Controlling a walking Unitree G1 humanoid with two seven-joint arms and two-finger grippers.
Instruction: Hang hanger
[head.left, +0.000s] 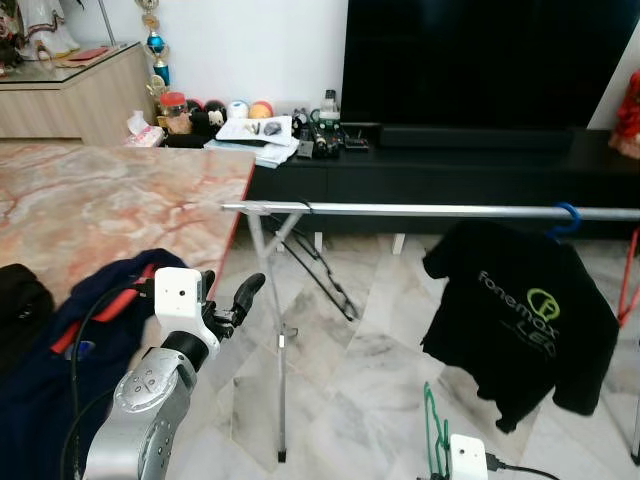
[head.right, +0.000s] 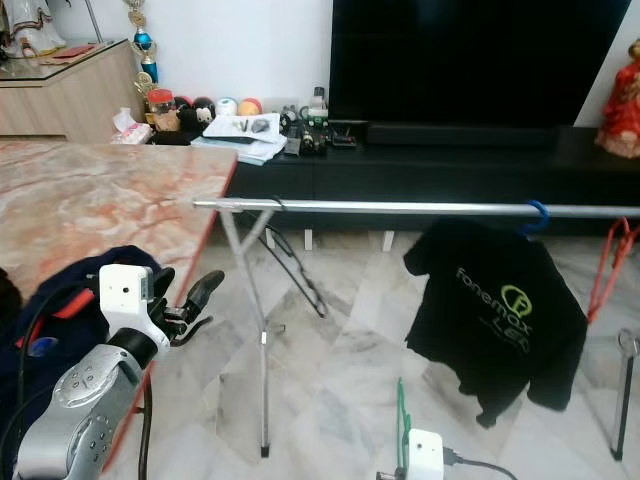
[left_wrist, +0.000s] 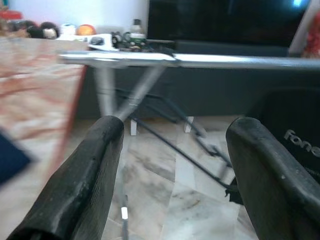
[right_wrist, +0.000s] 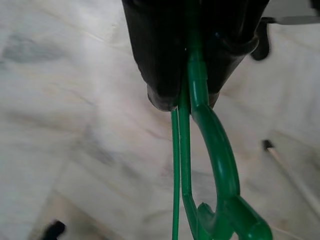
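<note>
Carrying stage: right gripper clamping green hanger, low at near right, well below rail. Left gripper idling w/ fingers wide, near table edge. Next, likely: raising hanger, hooking over rail left of black shirt

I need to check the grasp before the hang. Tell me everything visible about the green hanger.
The green hanger looks like glossy plastic, thin-barred with a thicker curved section. The right hand is shut on it, the two black fingers pinching it between them. In the head views it stands roughly upright low down by the right wrist, above the marble floor. It sits below the silver rail and apart from it, not yet hung.
</note>
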